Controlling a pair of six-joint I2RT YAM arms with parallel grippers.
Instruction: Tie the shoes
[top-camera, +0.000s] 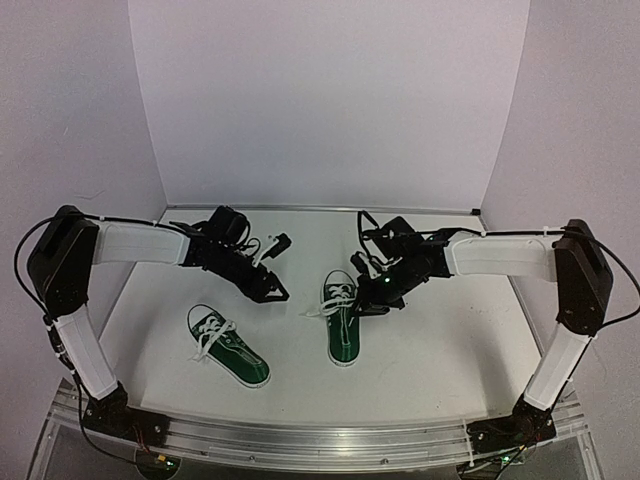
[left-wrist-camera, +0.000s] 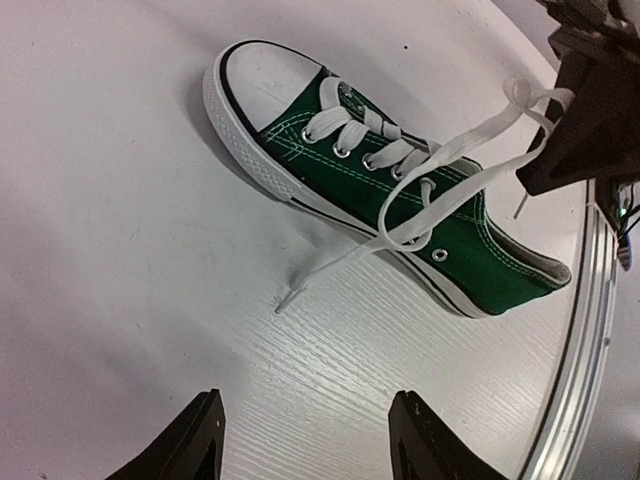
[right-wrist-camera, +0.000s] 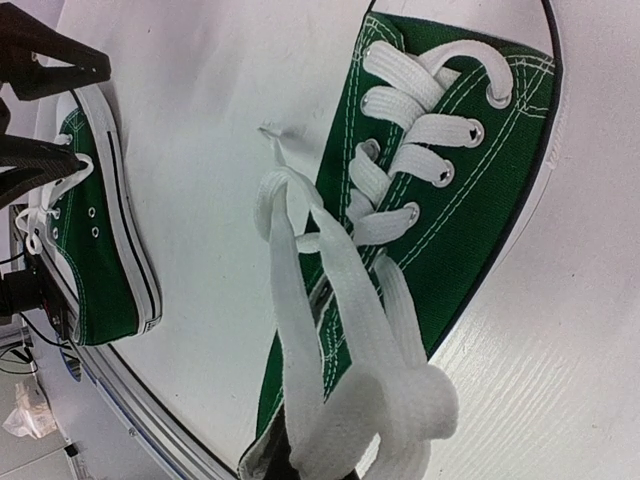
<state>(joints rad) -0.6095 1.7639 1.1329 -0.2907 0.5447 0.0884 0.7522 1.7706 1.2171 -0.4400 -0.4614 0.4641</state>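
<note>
left gripper (top-camera: 275, 292): jaws wide, holding nothing, at 10 o'clock of right shoe (top-camera: 343, 325) | right gripper (top-camera: 372, 300): pinching white lace (right-wrist-camera: 330, 350) of right shoe | left shoe (top-camera: 232, 350): at 8 o'clock

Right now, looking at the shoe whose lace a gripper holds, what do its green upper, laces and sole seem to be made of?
The green upper is probably canvas: matte cloth sewn with white stitching. The laces are flat woven fabric, maybe cotton or polyester; they fold and bunch softly. The sole looks like white rubber, smooth with a finely ribbed edge.
</note>
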